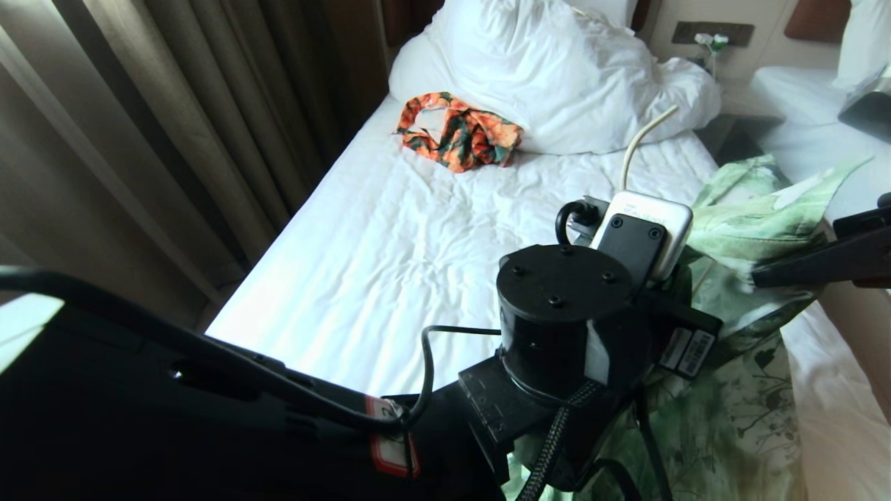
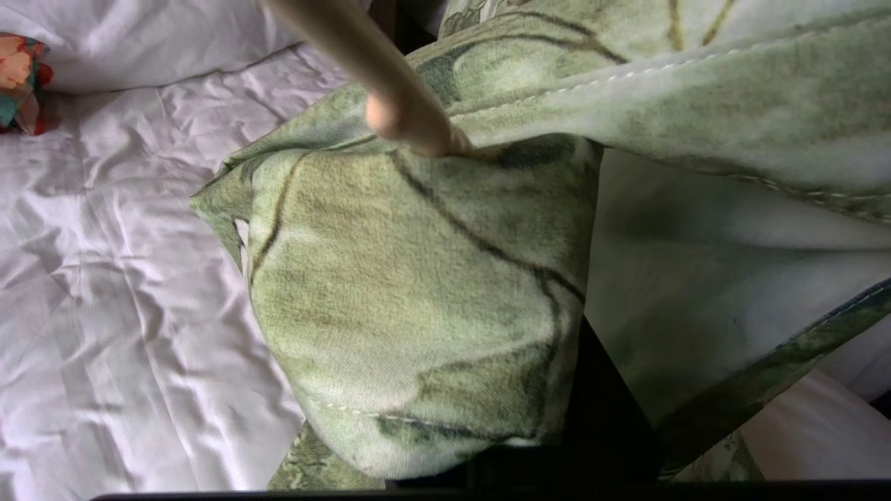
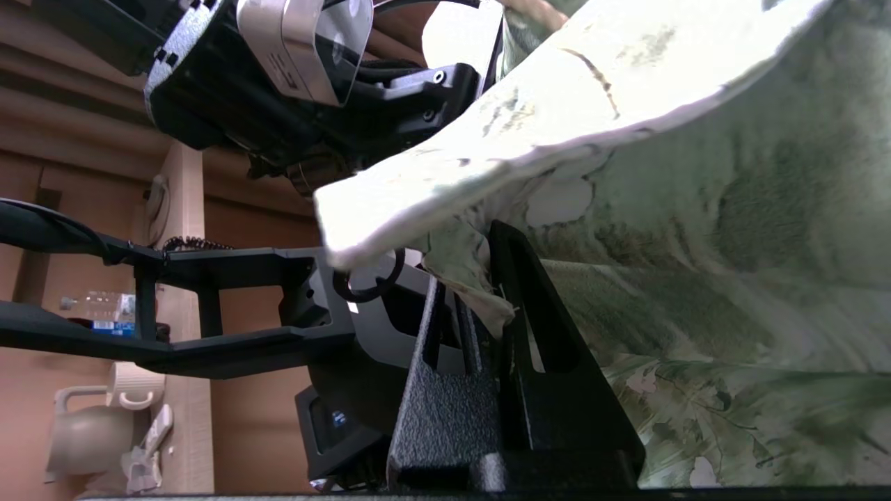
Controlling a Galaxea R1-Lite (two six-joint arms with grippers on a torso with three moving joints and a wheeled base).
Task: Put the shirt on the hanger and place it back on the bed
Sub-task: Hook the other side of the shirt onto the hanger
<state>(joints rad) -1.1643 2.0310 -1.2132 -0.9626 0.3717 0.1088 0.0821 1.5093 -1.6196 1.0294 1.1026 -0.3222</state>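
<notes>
curtain (image 1: 174, 132): hangs along the far left, beside the bed's left edge.
bed (image 1: 390, 229): wrinkled white sheet, with a white pillow (image 1: 550, 76) at its head and an orange-and-green garment (image 1: 459, 132) lying against the pillow, well apart from the work.
left gripper (image 2: 557, 445): nearer the bed's middle, its wrist in the centre of the head view; its dark fingers are clamped narrow, and shirt cloth drapes over them.
hanger (image 2: 390, 90): only a cream bar shows in the left wrist view, its end pushed into a fold of the shirt; its curved cream end also shows in the head view, behind the left wrist's camera.
shirt (image 1: 738, 292): held up over the bed's right side, between the two arms, hanging down to the sheet.
right gripper (image 3: 498, 306): to the shirt's right, pinched tight on a hem (image 3: 473, 278).
key relation: the bar runs into the cloth from the left gripper's side, so the left arm looks nearer for seating it.
second bed (image 1: 800, 97): past a dark gap, far right.
</notes>
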